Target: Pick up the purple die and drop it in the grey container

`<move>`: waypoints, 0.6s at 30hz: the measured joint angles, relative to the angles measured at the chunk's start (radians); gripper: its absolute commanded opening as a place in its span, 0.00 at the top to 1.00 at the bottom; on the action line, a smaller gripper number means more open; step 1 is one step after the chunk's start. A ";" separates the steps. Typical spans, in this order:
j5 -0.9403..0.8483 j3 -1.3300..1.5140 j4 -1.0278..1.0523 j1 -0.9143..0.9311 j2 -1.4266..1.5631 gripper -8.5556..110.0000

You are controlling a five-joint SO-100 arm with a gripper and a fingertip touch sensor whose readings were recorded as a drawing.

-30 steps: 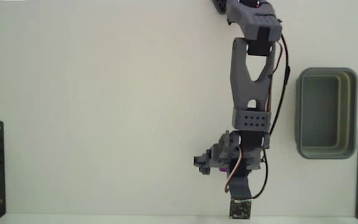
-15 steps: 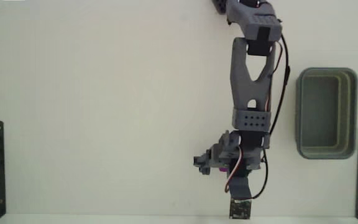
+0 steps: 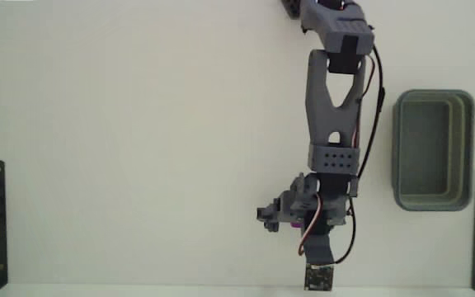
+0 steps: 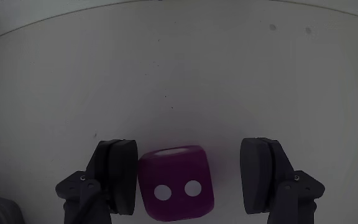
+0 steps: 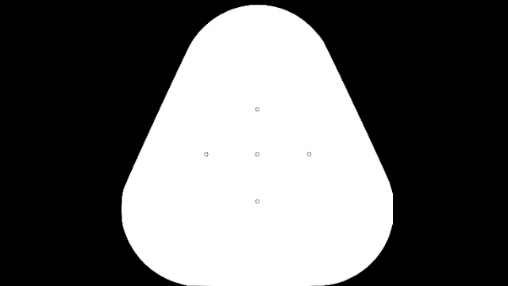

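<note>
- Pincer in the wrist view is standing wide, its two dark fingers straddling the purple die. The left finger is sitting against the die's side or just beside it; contact cannot be confirmed. The right finger is standing apart from the cube with a clear gap of white table between them.
- Die is resting on the table between the fingers, nearer the left one, showing a face with two white dots toward the camera.
- Cube is looking small, hard and light, with smooth, rounded edges that are likely making it slippery; the two flat side faces facing the fingers are looking like the best places to take hold, squeezed squarely so it is not twisting out.
- Bottom of the die is running to the frame's lower edge, so its footing is hard to judge.
- Arm in the fixed view is reaching down the frame, the pincer covering nearly all of the die; only a sliver of magenta is showing.
- Grey container is sitting well apart from the pincer, up and to the right in this view, apparently empty.
</note>
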 measured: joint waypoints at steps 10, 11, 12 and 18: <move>0.000 0.000 0.000 0.000 0.000 0.08; 0.000 0.000 0.000 0.000 0.000 0.08; 0.000 0.000 0.000 0.000 0.000 0.08; 0.000 0.000 0.000 0.000 0.000 0.10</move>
